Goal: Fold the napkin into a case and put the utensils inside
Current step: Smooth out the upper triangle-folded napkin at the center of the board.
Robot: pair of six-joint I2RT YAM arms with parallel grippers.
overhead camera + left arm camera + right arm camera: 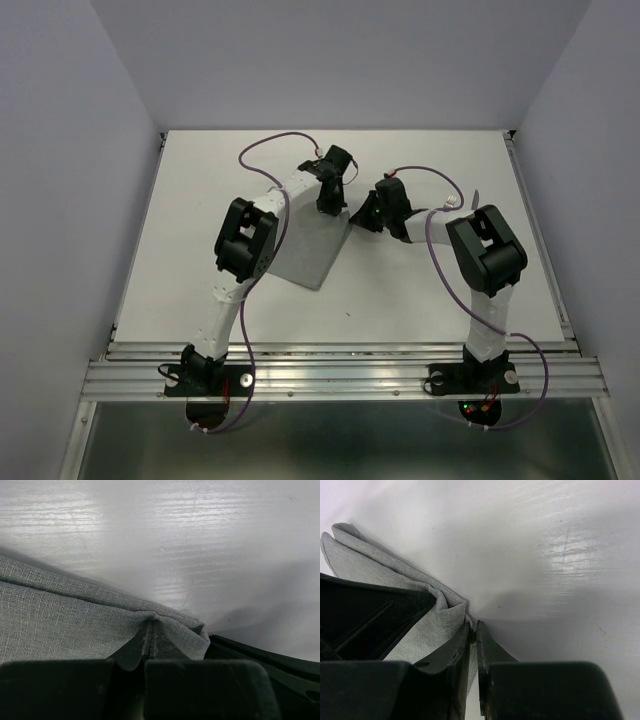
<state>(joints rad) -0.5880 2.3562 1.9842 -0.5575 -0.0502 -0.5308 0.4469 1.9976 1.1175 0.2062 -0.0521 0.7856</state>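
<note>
The grey napkin [315, 252] lies flat a little toward 9 o'clock of the middle of the white table [430, 290], and both grippers meet at its far corner, at about 1 o'clock on the cloth. The left arm [245, 250] rises from its base at 7 o'clock on the table, bends sharply at a raised elbow over the cloth's near left part, and reaches on toward 1 o'clock with its wrist tipped down. The left gripper [328, 205] pinches the far edge of the napkin. In the left wrist view its dark fingers [131, 655] are pressed together on a small raised ridge of cloth, with the rest of the weave spreading off toward 9 o'clock. The right arm [488, 255] stands up from 5 o'clock, folds at its elbow and stretches toward 9 o'clock, low over the table. The right gripper [360, 218] sits just beside the left one. In the right wrist view its fingers [490, 652] are nearly closed, with only a thin slit between them. They grip the bunched corner of the napkin, which folds in layers away toward 10 o'clock along the body of the left gripper.
</note>
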